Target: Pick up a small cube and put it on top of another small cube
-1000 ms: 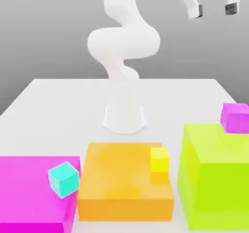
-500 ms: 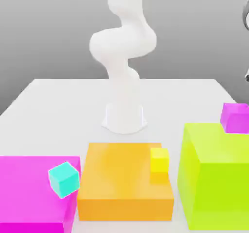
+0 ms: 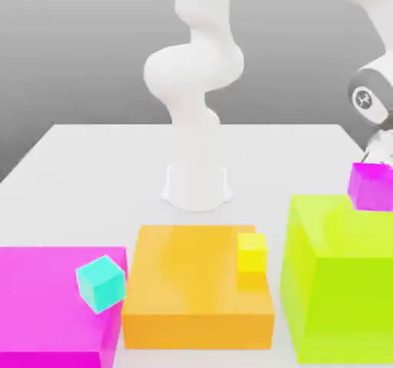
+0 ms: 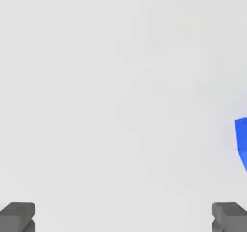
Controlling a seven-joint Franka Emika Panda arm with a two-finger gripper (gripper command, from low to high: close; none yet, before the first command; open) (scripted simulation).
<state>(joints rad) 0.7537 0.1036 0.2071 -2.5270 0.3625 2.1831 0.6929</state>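
In the hand view a deep-blue small cube point(image 4: 242, 141) lies on the white table, cut off by the picture's edge, just beyond one of my fingertips point(image 4: 229, 215). My gripper point(image 4: 123, 216) is open, its two grey fingertips far apart with bare table between them. In the exterior view the arm's wrist point(image 3: 370, 98) has come down at the exterior view's right, behind the small magenta cube point(image 3: 372, 185). The blue cube is hidden in that view.
A big lime block point(image 3: 341, 278) carries the magenta cube. A big orange block point(image 3: 198, 286) carries a small yellow cube point(image 3: 252, 252). A big magenta block point(image 3: 54, 305) carries a small cyan cube point(image 3: 100, 282). The arm's base point(image 3: 196, 186) stands mid-table.
The hand has swung from high at the upper right down to the far right of the table, behind the magenta cube. The blocks and cubes have not moved.
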